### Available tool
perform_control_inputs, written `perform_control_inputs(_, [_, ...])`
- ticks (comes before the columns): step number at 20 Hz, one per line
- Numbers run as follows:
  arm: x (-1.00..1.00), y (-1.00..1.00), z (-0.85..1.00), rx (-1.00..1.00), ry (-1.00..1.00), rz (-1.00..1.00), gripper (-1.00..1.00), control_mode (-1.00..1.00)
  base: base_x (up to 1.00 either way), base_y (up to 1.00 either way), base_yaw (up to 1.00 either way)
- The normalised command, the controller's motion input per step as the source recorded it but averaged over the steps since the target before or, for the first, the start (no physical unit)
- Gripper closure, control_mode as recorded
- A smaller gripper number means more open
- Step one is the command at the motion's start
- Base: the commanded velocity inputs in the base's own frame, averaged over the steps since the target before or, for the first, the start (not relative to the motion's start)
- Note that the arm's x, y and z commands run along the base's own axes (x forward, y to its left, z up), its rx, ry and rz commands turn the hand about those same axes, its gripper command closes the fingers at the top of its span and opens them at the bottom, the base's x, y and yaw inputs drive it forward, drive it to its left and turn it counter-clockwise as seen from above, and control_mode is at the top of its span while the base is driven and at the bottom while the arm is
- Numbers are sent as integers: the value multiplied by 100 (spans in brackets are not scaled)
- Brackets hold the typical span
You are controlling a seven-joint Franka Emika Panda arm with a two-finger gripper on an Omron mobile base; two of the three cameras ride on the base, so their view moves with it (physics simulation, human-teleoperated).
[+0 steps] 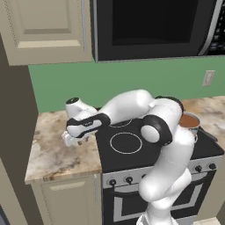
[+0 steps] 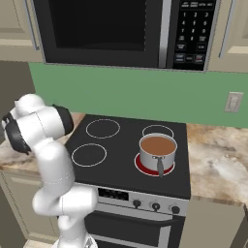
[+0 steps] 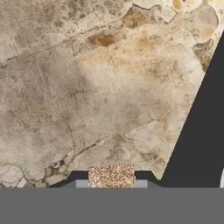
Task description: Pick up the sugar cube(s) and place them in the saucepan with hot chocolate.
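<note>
Hand view: speckled tan square cube (image 3: 111, 176) clamped between my fingers (image 3: 81, 183), above marbled stone counter (image 3: 87, 87); arm bent low leftward.

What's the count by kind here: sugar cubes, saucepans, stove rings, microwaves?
Sugar cubes: 1, between the fingertips of the hand; sugar cube
Saucepans: 1, saucepan on the stove
Stove rings: 4, e.g. front-left ring
Microwaves: 1, microwave
Total: 7
</note>
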Motion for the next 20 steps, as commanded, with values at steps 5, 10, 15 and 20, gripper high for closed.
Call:
perform_control_inputs(5, [-24, -58, 57, 0, -13, -21, 100, -100, 0, 0, 0])
perform_control_inputs(10, [-14, -76, 48, 0, -12, -16, 100, -100, 0, 0, 0])
perform_control_inputs(15, [-26, -97, 24, 0, -22, -17, 100, -100, 0, 0, 0])
perform_control_inputs(20, [-6, -90, 36, 0, -19, -14, 100, -100, 0, 0, 0])
